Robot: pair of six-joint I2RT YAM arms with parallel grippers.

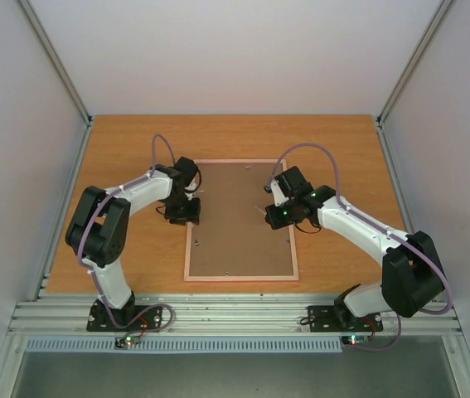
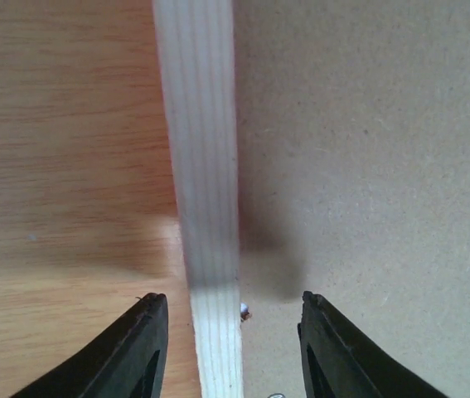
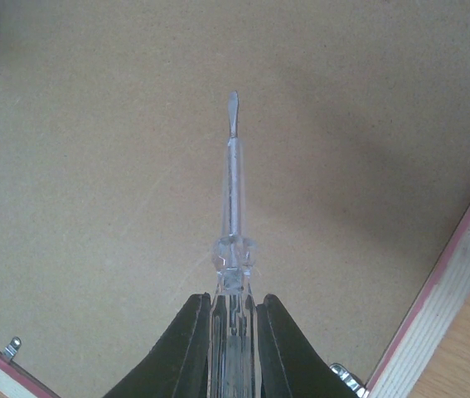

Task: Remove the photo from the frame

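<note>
The frame (image 1: 240, 249) lies face down on the wooden table, showing its brown back board and pale pink rim. The photo is hidden under the board. My left gripper (image 1: 183, 214) is open at the frame's left edge; in the left wrist view its fingers (image 2: 147, 348) straddle the pale rim (image 2: 205, 182), next to a small metal tab (image 2: 244, 312). My right gripper (image 1: 278, 217) is shut on a clear-handled screwdriver (image 3: 232, 207), whose flat tip points over the back board (image 3: 94, 166) without touching a tab.
Small metal retaining tabs (image 3: 11, 348) sit along the board's edges, another at the lower right (image 3: 344, 379). The frame's pink rim (image 3: 458, 274) runs along the right of the right wrist view. White enclosure walls (image 1: 19, 124) surround the table.
</note>
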